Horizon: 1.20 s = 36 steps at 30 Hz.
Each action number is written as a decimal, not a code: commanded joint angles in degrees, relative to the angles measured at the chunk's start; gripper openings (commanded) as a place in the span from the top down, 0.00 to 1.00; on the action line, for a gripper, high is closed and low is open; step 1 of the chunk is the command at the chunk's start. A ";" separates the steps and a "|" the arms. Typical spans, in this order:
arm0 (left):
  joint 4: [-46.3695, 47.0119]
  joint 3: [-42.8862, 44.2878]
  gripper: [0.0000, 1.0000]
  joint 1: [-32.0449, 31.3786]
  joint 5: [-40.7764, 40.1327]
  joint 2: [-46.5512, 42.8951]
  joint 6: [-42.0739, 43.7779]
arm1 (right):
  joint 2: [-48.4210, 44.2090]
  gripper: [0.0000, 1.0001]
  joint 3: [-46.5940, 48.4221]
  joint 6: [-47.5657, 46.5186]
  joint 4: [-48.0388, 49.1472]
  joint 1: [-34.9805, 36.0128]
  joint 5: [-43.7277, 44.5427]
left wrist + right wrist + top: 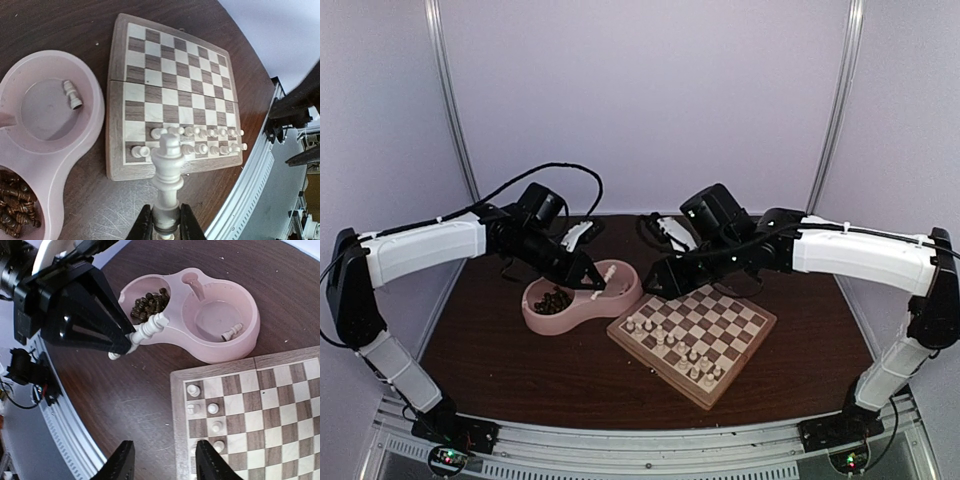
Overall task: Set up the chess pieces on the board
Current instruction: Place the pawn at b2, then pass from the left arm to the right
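Note:
My left gripper point(166, 226) is shut on the base of a tall cream-white chess piece point(168, 160), held above the table between the pink dish and the board point(116, 100). The same piece point(148, 329) sticks out of the left gripper point(598, 283) in the right wrist view. Several white pieces point(195, 140) stand in two rows along one side of the board point(760, 322). My right gripper point(165, 460) is open and holds nothing. It hangs over the board's rim point(176, 405) near those pieces point(213, 408), and in the top view sits at the board's far left corner point(655, 282).
The pink double-bowl dish point(620, 297) stands left of the board. One bowl holds a single white piece lying on its side point(73, 95), also seen from the right wrist point(232, 331). The other bowl holds several dark brown pieces point(149, 300). The metal table edge point(250, 200) runs close by.

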 commanded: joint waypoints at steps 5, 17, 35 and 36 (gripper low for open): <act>8.63 -5.70 0.86 -5.75 3.66 -8.80 11.07 | -3.13 0.44 -1.42 8.56 7.86 0.16 -11.24; 7.75 -6.27 0.87 -11.71 -4.87 -8.76 15.29 | -0.91 0.48 -1.00 12.48 7.74 0.17 -12.67; 7.50 -5.78 0.87 -12.21 -2.33 -9.31 16.61 | 1.29 0.62 -1.04 13.94 10.17 0.13 -14.77; 7.49 -5.70 0.87 -12.25 -2.20 -9.46 16.69 | 1.24 0.62 -1.07 14.04 10.22 0.15 -14.65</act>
